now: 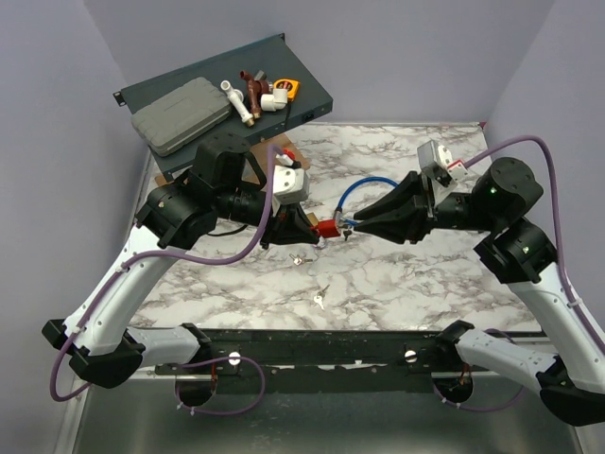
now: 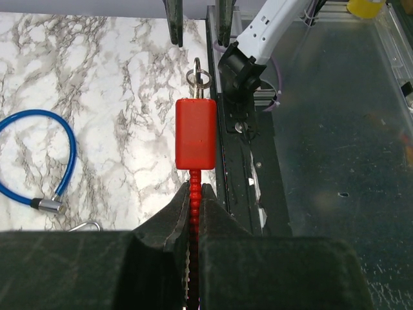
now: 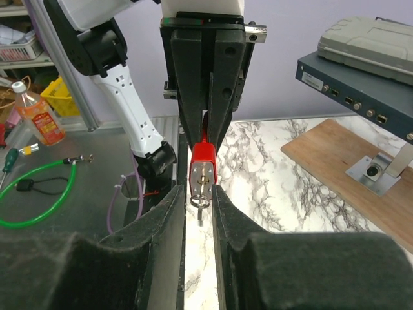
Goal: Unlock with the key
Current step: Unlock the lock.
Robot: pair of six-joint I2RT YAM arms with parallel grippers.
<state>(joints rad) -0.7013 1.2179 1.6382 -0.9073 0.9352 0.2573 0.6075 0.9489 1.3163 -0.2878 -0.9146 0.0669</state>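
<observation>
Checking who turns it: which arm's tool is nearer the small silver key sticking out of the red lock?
Right. The right tool has its open jaws either side of the small silver key; the left tool grips the red lock at its opposite, ribbed end.

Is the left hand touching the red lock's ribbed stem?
Touching. Left wrist view shows the left hand clamped on the ribbed stem below the red lock.

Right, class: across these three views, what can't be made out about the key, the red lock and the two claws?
1. Blade of the key: hidden inside the red lock, every view.
2. Grip of the right claw: right wrist view; its fingers flank the key's ring, contact unclear.
3. The red cable beyond the left claw: left wrist view, swallowed by the fingers.
4. The loose keys: top view, too small to read.
</observation>
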